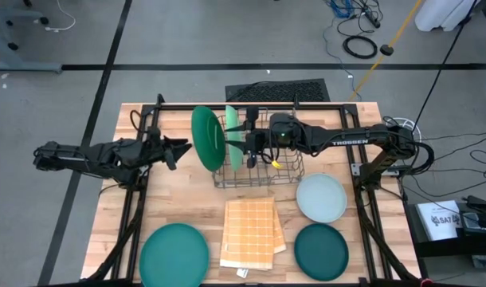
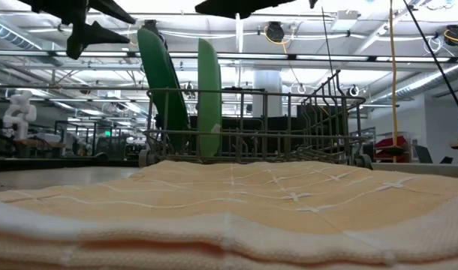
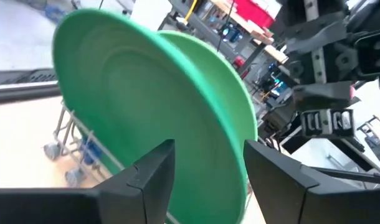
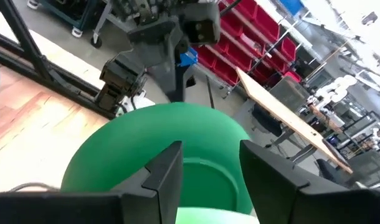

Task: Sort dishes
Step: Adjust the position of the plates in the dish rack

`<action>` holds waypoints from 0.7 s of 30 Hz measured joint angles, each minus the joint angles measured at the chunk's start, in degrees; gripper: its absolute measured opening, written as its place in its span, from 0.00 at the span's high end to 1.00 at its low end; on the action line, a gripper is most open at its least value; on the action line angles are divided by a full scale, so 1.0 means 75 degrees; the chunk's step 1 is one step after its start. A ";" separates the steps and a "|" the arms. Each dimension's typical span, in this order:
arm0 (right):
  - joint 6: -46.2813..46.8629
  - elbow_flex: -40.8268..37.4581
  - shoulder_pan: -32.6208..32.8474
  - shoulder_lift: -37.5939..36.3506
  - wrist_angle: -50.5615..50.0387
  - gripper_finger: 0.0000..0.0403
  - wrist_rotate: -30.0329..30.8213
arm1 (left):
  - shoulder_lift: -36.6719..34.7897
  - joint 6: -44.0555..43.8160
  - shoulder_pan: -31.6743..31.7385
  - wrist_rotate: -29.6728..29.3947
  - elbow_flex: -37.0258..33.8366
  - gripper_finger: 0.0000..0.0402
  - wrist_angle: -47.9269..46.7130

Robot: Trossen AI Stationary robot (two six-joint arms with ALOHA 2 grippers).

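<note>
Green plates [image 1: 208,137] upright at rack's [image 1: 259,171] left edge, left end effector [image 1: 182,148] spread, right end effector [image 1: 244,137] spread above rack

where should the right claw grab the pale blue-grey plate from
At its rim, coming straight down from above. The pale blue-grey plate lies flat on the table with bare wood around it, so only the thin raised edge offers the fingers a pinch.

My wooden table [image 1: 179,199] carries the wire rack [image 1: 259,171] at centre, the checked cloth [image 1: 249,231] at six o'clock, the teal plate [image 1: 174,255] at seven, and the pale plate [image 1: 321,198] and dark teal plate [image 1: 321,251] around four.
</note>
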 joint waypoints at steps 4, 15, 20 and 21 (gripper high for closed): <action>0.0141 0.0000 0.0000 0.0001 -0.0484 0.62 0.0426 | 0.0114 0.0521 0.0035 0.0001 0.0000 0.50 0.0593; 0.0362 -0.0002 -0.0033 0.0009 -0.1004 0.62 0.0564 | 0.0547 0.0745 0.0035 -0.0075 0.0000 0.50 0.0785; 0.0210 -0.0003 -0.0020 0.0009 -0.0913 0.62 0.0564 | 0.0895 0.0863 0.0035 -0.0089 0.0000 0.50 0.1210; 0.0133 -0.0003 -0.0001 0.0009 -0.0871 0.62 0.0566 | 0.0968 0.0887 0.0034 -0.0090 0.0000 0.50 0.1284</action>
